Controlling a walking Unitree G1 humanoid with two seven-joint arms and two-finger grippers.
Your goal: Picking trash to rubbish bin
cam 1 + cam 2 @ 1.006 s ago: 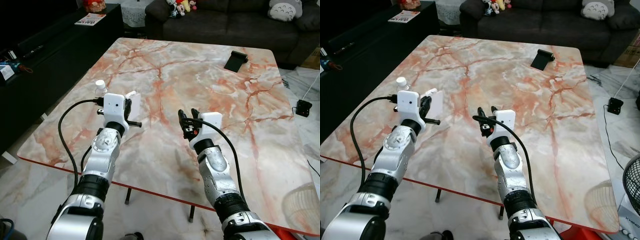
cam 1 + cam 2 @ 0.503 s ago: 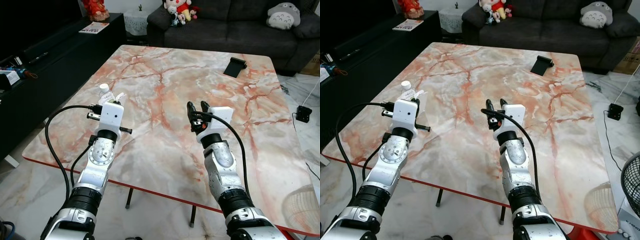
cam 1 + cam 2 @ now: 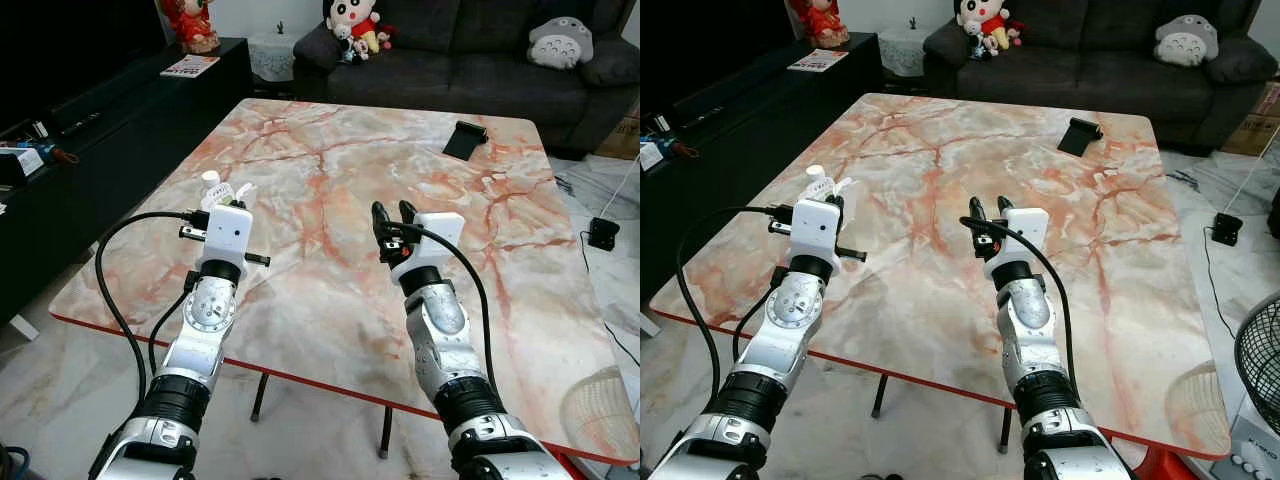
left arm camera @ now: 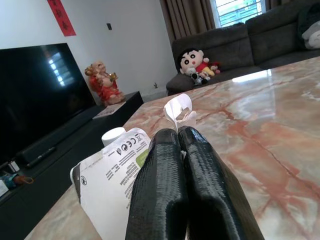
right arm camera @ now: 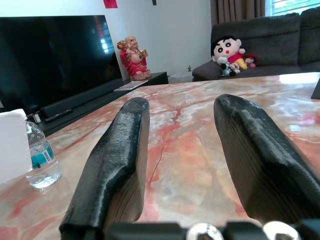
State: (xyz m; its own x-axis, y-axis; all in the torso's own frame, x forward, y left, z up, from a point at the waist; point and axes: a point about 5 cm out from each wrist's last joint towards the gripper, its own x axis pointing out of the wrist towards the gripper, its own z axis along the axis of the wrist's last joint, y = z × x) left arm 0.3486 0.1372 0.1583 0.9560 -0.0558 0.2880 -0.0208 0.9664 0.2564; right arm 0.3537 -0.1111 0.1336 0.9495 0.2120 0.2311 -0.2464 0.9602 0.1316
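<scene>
Marble-patterned desk (image 3: 330, 290) with red edge, sofa (image 3: 470, 60) beyond its far edge. Black stand (image 3: 466, 138) near far right corner. Both arms raised over the near edge. Left gripper (image 4: 179, 150) near the left edge, jaws clenched on a white paper carton (image 4: 112, 175), crumpled top poking above the fingertips. Small water bottle (image 5: 42, 160) with white cap just behind carton, standing on desk. Right gripper (image 3: 387, 212) toward desk's middle, jaws released, fingers (image 5: 117, 150) parted with nothing between.
</scene>
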